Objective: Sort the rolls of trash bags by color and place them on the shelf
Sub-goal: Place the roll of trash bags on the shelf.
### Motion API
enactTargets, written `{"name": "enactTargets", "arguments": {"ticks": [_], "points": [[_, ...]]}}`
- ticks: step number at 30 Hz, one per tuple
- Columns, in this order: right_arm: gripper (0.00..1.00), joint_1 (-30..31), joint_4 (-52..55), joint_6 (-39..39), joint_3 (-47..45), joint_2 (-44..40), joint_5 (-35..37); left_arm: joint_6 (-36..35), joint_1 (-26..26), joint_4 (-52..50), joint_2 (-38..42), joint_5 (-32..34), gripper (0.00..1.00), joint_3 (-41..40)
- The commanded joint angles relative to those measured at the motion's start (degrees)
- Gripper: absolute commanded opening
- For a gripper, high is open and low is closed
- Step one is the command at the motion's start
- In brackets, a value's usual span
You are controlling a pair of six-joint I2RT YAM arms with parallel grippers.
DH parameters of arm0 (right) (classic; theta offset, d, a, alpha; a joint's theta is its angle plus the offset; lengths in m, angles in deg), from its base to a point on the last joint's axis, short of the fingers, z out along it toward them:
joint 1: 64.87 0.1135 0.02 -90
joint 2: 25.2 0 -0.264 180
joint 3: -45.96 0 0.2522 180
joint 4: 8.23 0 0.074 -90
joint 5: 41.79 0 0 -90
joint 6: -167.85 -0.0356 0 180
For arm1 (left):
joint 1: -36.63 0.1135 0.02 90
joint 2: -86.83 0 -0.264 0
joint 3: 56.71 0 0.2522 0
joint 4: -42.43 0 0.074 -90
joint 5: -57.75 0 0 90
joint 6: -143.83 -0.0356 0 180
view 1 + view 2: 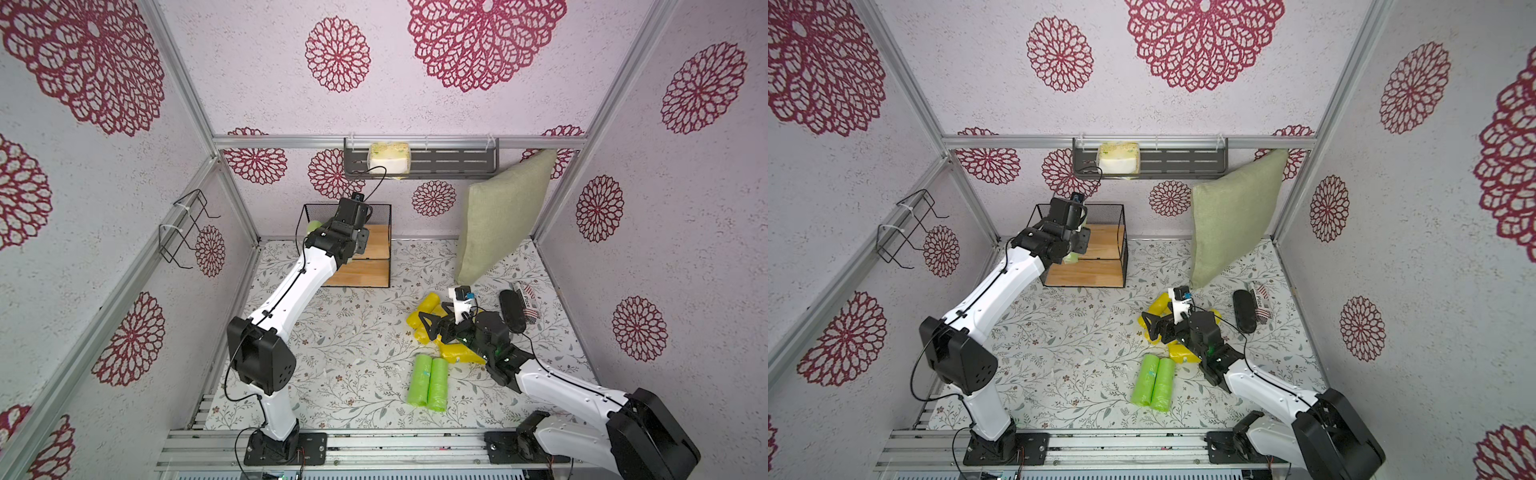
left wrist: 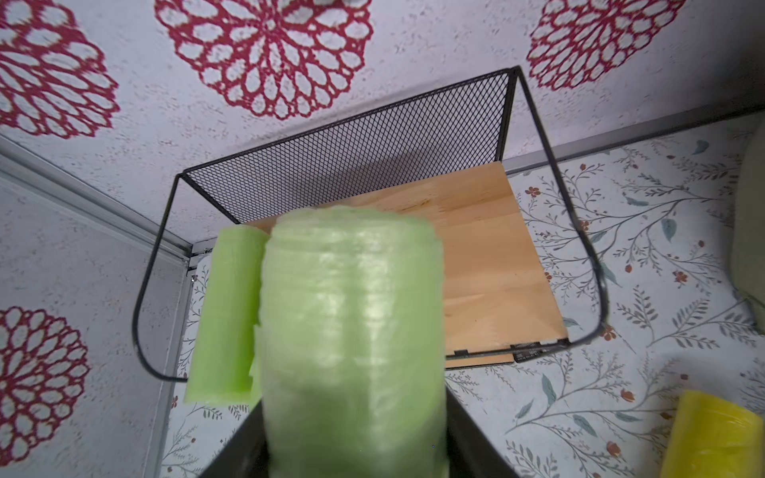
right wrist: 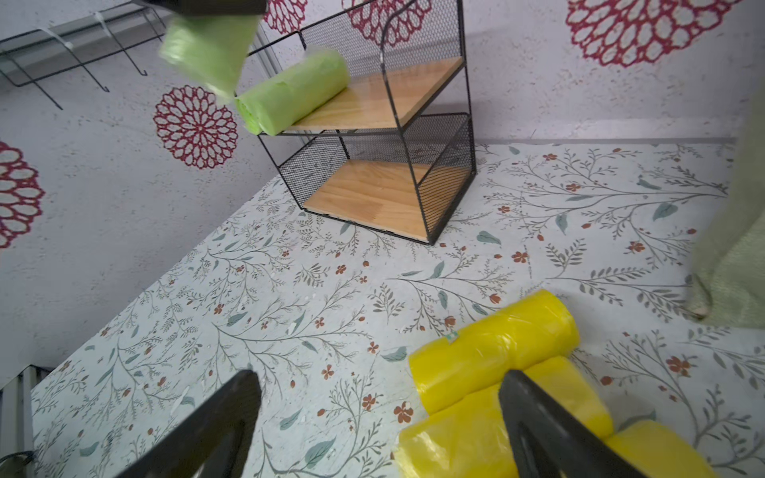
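The left tool has its jaws part-way apart, pressed on the two sides of the held roll. This green roll fills the middle of the left wrist view, above the shelf. In the right wrist view it hangs blurred from the tool at the upper left of the frame, over the left end of the shelf's top board. Just beside it a second green roll lies on its side on that top board, its near end past the board's front edge.

The right tool is spread wide with nothing between its fingers, low over the desk. One of its fingers stands in front of the yellow rolls, which are heaped together at the lower right of the frame.

In both top views this tool sits over the yellow heap, and the shelf stands left of centre against the back wall. In a top view the green pair lies side by side, touching, on the desk just below the heap. A pillow leans on the back wall at the right.
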Motion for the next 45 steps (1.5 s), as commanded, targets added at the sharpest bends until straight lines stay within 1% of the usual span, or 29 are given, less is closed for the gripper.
{"name": "enactTargets", "arguments": {"ticks": [1, 3, 10, 14, 19, 30, 36, 40, 45], "points": [[0.95, 2.56, -4.67, 3.53, 3.12, 0.34, 2.09, -2.38, 1.48, -2.82, -3.73, 0.75, 0.53, 5.39], [0.95, 4.07, -5.72, 5.35, 4.6, 1.77, 2.93, -2.22, 1.95, -4.5, -7.84, -0.11, 0.53, 8.87], [0.95, 8.32, -9.36, 13.11, 10.91, 8.32, 6.64, -3.57, 2.71, -9.24, -15.22, -0.53, 0.54, 18.38], [0.95, 8.73, -11.54, 15.16, 14.22, 12.26, 7.24, -4.08, 3.49, -11.21, -17.65, -0.35, 0.55, 22.13], [0.95, 8.71, -11.65, 15.77, 17.41, 15.53, 8.04, -4.78, 4.42, -11.36, -19.39, -0.44, 0.56, 24.38], [0.95, 8.67, -10.95, 14.53, 16.28, 14.99, 10.29, -6.22, 5.39, -11.47, -24.57, -1.93, 0.58, 30.05], [0.95, 8.66, -9.96, 13.69, 15.12, 13.96, 11.2, -6.48, 5.54, -10.21, -26.08, -2.29, 0.64, 31.7], [0.96, 8.73, -8.86, 13.08, 14.42, 13.27, 11.47, -5.99, 5.47, -10.0, -25.65, -3.19, 0.66, 33.16], [0.96, 8.73, -6.33, 11.72, 12.91, 12.05, 11.66, -4.02, 5.46, -9.5, -22.19, -5.93, 0.69, 32.48]]}}
